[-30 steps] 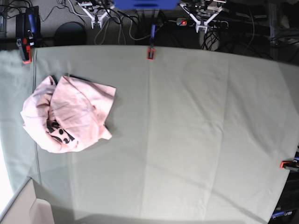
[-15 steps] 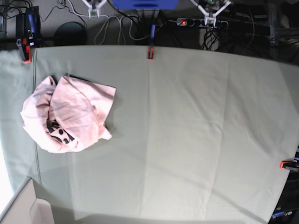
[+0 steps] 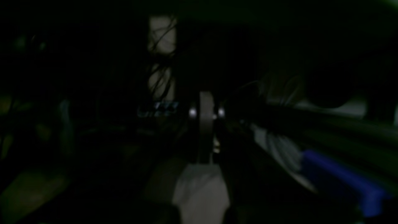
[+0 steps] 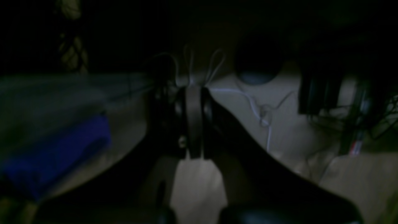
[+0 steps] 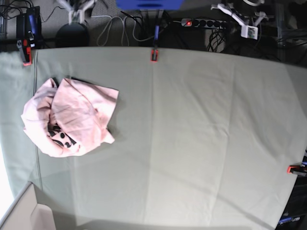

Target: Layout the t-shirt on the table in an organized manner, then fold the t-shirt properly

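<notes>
Crumpled t-shirt (image 5: pixel 67 119), no clear axis

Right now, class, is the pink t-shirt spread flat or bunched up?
Bunched up. The t-shirt sits in a rumpled heap near the table's edge, folds overlapping and only a scrap of black lettering showing.

The t-shirt (image 5: pixel 67 122) lies bunched on the counter (image 5: pixel 192 134), well left of the far-edge clamp (image 5: pixel 154 54); both claws sit beyond that edge.
</notes>
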`<state>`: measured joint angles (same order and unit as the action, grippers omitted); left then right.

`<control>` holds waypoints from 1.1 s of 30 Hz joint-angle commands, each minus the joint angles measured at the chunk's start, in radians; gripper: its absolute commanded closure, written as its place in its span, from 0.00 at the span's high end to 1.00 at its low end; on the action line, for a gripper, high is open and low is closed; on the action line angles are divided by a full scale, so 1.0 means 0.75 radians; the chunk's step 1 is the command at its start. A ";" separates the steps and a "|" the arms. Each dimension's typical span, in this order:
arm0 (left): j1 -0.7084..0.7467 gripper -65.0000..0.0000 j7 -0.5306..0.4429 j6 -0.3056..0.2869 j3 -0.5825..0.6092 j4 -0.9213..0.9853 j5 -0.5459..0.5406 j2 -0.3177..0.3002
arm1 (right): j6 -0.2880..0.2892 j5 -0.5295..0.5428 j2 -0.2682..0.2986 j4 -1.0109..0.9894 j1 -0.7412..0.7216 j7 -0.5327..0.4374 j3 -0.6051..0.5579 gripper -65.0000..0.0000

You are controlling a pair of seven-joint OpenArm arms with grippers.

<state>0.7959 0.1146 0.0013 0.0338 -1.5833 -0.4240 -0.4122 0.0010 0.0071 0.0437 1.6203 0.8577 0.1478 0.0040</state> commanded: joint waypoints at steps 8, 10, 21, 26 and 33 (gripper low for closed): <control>0.053 0.00 -0.031 0.003 -0.208 -0.318 -0.088 0.066 | 0.006 0.004 0.016 0.465 -0.091 0.260 0.049 0.00; 0.044 0.01 -0.029 0.003 -0.230 -0.339 -0.088 0.096 | 0.006 0.004 0.016 0.490 -0.189 0.377 0.043 0.00; 0.004 0.43 -0.029 -0.003 -0.226 -0.376 -0.090 0.143 | 0.006 0.000 0.031 0.480 -0.570 0.686 0.055 0.38; -0.031 0.73 -0.029 -0.005 -0.204 -0.369 -0.090 0.143 | 0.006 0.000 0.055 0.410 -0.637 0.686 0.057 0.55; -0.058 0.76 -0.029 -0.005 -0.150 -0.359 -0.090 0.143 | 0.006 0.000 0.068 0.152 -0.707 0.673 0.153 0.51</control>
<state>0.7475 0.1162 0.0017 -0.0807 -1.8385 -0.4911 -0.2993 0.0040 0.0097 0.0879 1.7123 0.3389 0.6796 0.1177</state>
